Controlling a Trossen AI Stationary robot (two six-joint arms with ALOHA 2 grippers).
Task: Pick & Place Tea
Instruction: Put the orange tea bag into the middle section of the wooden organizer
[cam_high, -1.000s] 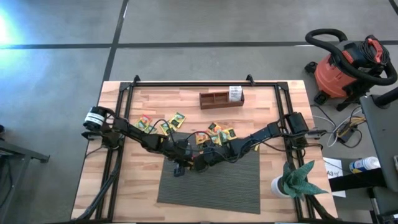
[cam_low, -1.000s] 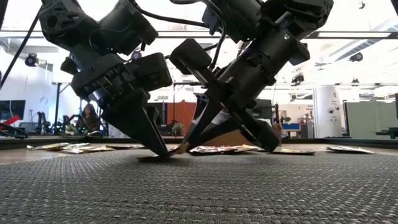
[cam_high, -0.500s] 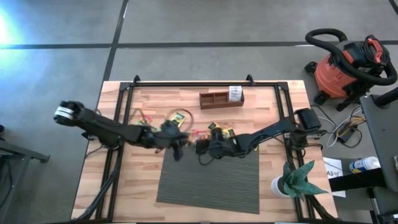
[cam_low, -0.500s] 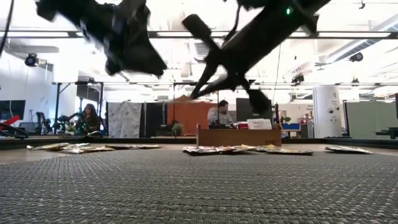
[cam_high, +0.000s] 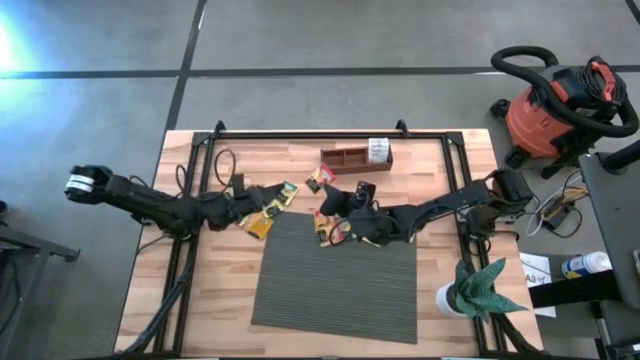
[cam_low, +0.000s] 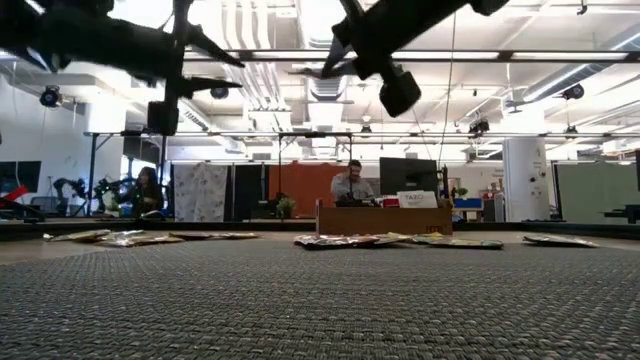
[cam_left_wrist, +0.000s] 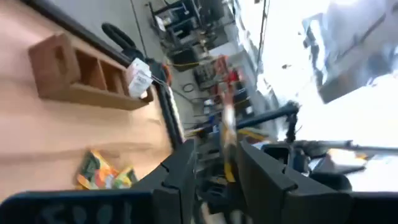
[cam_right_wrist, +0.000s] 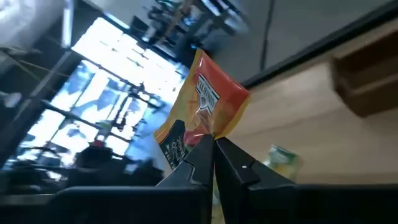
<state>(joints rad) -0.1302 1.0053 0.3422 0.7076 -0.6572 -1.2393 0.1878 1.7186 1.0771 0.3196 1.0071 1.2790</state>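
From above, my right tool (cam_high: 322, 192) is too small to make out where its tips meet the orange sachet (cam_high: 316, 181). My left tool (cam_high: 262, 205) blurs into the sachets beneath it near the middle of the tabletop (cam_high: 430, 160), and I cannot tell whether it carries one. In my left wrist view a thin strip between the fingers (cam_left_wrist: 186, 168) is smeared, and I cannot say what it is. From table height both my arms are cut off by the picture's upper edge, and the sachets along the mat's far edge (cam_low: 350, 240) are too flat to count. The label on the wooden tray (cam_high: 356, 158) is unreadable.
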